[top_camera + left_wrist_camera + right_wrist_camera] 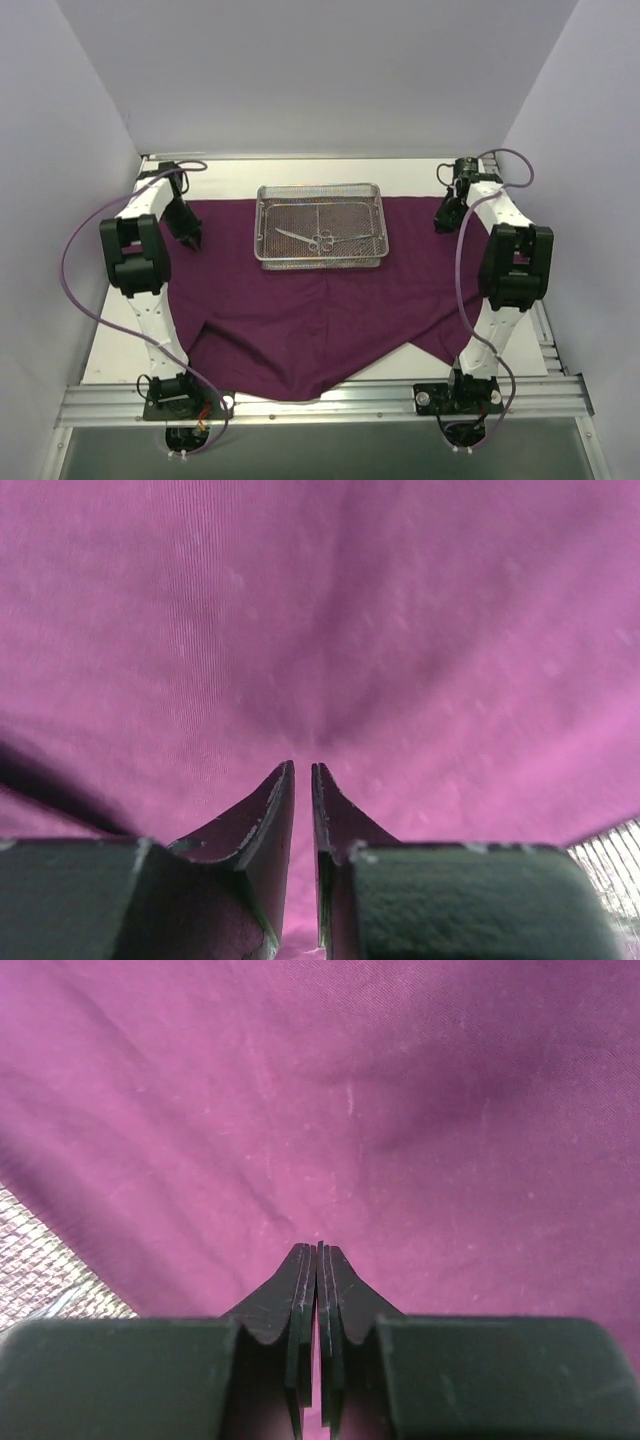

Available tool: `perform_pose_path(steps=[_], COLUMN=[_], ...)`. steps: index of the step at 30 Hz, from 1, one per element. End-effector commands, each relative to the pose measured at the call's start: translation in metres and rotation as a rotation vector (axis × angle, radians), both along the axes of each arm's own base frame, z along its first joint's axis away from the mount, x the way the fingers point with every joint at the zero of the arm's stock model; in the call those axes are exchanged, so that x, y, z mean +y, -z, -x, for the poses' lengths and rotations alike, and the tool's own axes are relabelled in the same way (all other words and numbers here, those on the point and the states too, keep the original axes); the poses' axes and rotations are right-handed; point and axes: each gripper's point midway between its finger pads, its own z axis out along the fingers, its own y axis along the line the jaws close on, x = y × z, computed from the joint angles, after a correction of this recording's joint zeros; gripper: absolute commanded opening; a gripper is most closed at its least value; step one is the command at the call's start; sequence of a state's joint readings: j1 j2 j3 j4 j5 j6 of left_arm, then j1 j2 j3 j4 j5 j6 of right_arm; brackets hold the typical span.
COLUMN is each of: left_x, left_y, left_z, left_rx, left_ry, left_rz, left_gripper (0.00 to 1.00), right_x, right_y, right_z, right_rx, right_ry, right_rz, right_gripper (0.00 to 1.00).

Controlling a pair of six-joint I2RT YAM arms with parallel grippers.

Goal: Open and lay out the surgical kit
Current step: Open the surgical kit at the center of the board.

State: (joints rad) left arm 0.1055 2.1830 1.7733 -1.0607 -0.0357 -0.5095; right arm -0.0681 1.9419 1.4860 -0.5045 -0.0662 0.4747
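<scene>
The tray point(320, 187) sits on the far middle of the cloth point(300, 330), which lies opened flat over the worktop point(112, 352). The tray's long axis runs left to right. It lies between the arms, to the right of the left fingers point(262, 825) and to the left of the right fingers point(285, 1295). Each wrist view catches a corner of its mesh. Both arms hang over the far corners of the cloth, about equally close to the tray, the right perhaps a shade nearer.

The left fingers are almost closed, with only a slim gap at the tips and nothing showing in it. The right fingers are pressed together, with no visible hold on anything.

By count there is one cloth and one tray. There seem to be two instruments point(318, 239), lying end to end along the tray's length with their rings meeting mid-tray.

With the wrap open, the next step is probably lifting the instruments out onto the cloth. Either arm would reach inward, toward the rings at the centre.
</scene>
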Motion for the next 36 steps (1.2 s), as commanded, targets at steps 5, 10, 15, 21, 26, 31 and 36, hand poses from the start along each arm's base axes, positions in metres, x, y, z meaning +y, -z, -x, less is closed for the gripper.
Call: perform_pose_path(steps=[5, 10, 15, 21, 26, 31, 36], left_x=[0.013, 0.018, 0.013, 0.012, 0.019, 0.022, 0.025], left_y=[0.03, 0.035, 0.049, 0.054, 0.063, 0.057, 0.069], left_z=[-0.01, -0.033, -0.052, -0.072, -0.088, -0.128, -0.145], left_rx=[0.09, 0.054, 0.04, -0.01, -0.043, -0.154, -0.197], left_ry=[0.017, 0.01, -0.004, -0.022, -0.065, -0.083, -0.14], left_rz=[-0.01, -0.005, 0.034, 0.071, 0.127, 0.173, 0.227], left_gripper=[0.22, 0.24, 0.27, 0.28, 0.29, 0.28, 0.28], right_x=[-0.012, -0.016, -0.016, -0.021, -0.028, -0.031, -0.034], right_y=[0.046, 0.076, 0.099, 0.126, 0.13, 0.143, 0.146], right_z=[0.01, 0.002, -0.009, -0.027, -0.048, -0.054, -0.068], right_rx=[0.113, 0.151, 0.181, 0.216, 0.198, 0.221, 0.205], right_ry=[-0.001, -0.007, -0.002, 0.015, 0.036, 0.031, 0.031], right_rz=[0.06, 0.06, 0.031, 0.018, 0.007, -0.001, -0.011], right_gripper=[0.0, 0.0, 0.0, 0.0, 0.0, 0.0, 0.0])
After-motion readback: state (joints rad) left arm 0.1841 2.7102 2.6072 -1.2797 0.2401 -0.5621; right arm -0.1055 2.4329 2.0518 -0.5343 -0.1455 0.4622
